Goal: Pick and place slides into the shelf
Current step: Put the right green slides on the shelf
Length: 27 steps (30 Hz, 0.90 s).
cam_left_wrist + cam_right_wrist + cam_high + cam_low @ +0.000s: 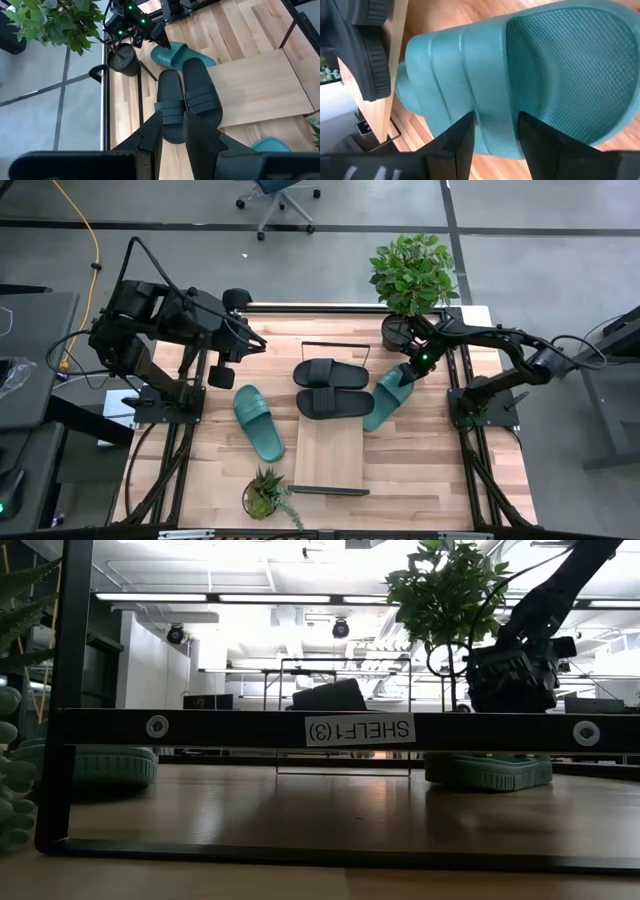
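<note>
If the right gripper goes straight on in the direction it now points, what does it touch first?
Most likely the teal slide to the right of the shelf. The right gripper points down at it, jaws open on either side of its ribbed strap, though the remaining gap is unclear.

Right end effector (408, 372) lowered, fingers parted, left end effector (222, 365) raised

Bright overhead ceiling lights (300, 597); low view dim, backlit.
</note>
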Tool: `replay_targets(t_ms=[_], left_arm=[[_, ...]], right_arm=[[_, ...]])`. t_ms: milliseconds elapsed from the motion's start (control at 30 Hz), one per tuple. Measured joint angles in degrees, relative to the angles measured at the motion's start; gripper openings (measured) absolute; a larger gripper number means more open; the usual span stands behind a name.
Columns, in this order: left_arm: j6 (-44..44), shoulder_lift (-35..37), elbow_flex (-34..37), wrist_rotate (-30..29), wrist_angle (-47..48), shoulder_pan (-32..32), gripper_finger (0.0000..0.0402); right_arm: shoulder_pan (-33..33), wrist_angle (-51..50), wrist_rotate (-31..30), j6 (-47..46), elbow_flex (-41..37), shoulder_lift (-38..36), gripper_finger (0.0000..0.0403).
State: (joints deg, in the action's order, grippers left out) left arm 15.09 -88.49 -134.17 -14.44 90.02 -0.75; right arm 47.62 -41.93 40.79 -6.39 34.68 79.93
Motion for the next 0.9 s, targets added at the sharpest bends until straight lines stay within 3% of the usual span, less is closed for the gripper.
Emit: replay_targets(t_ms=[200, 467, 900], left_arm=[[-0.4, 0.0, 0.0, 0.0, 0.0, 0.0, 0.0067], [-0.4, 0.0, 0.0, -0.1, 0.0, 0.0, 0.0067], [-0.4, 0.0, 0.0, -0.2, 0.0, 0.0, 0.0067]], right_arm=[[0.0, 0.7, 0.1, 1.1, 0.0, 0.2, 0.0122], [0.0, 0.2, 3.0, 1.9, 0.0, 0.2, 0.0011], [0.0, -3.7, 2.2, 0.7, 0.0, -1.2, 0.0002]])
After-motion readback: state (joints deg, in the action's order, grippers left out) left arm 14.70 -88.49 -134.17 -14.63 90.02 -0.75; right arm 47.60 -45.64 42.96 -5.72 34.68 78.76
